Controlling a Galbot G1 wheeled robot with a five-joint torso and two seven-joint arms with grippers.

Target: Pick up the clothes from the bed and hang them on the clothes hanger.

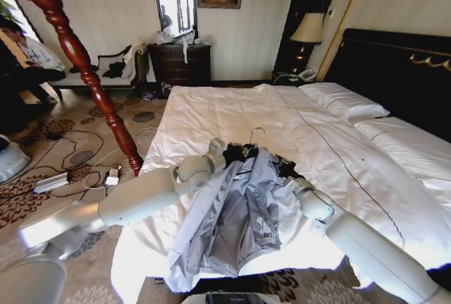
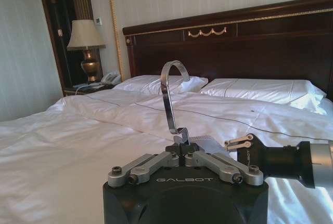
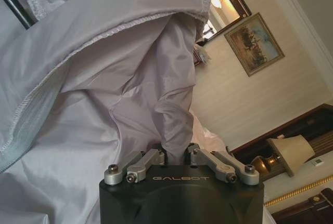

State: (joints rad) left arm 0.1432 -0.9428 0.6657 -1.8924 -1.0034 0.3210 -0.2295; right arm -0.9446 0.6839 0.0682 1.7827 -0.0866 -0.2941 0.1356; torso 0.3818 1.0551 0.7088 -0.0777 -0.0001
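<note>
**Both pincers pinched shut, jacket half on the hanger**

Pincers first: the left gripper [image 2: 185, 150] is closed at the base of the clothes hanger [image 2: 172, 96], just under its silver hook, which stands upright above the fingers. In the right wrist view, the right gripper [image 3: 176, 154] has its fingers drawn together on a fold of the clothes [image 3: 130, 94], the pale grey cloth bunched up between them and spilling over the camera.

From the head view, the left gripper [image 1: 220, 150] and the right gripper [image 1: 290, 177] flank the collar end of the clothes [image 1: 236, 219]. The jacket lies open-fronted on the bed [image 1: 211, 110], near its foot edge, with its hem trailing over that edge toward the robot. The clothes hanger [image 1: 248, 143] sits at the collar, hook pointing toward the far end of the bed, with its black frame partly under the cloth.

By my reading, the step in hand is dressing the hanger: one pincer steadies it while the other works the shoulder fabric over an arm of the frame. How far the frame already sits inside the shoulders I cannot tell. The next move calls for drawing the held cloth across the hanger's end without dragging the hanger sideways, while the left grip keeps the hook from twisting.

A red-brown wooden coat stand [image 1: 77, 57] rises beside the bed on the robot's left.
</note>
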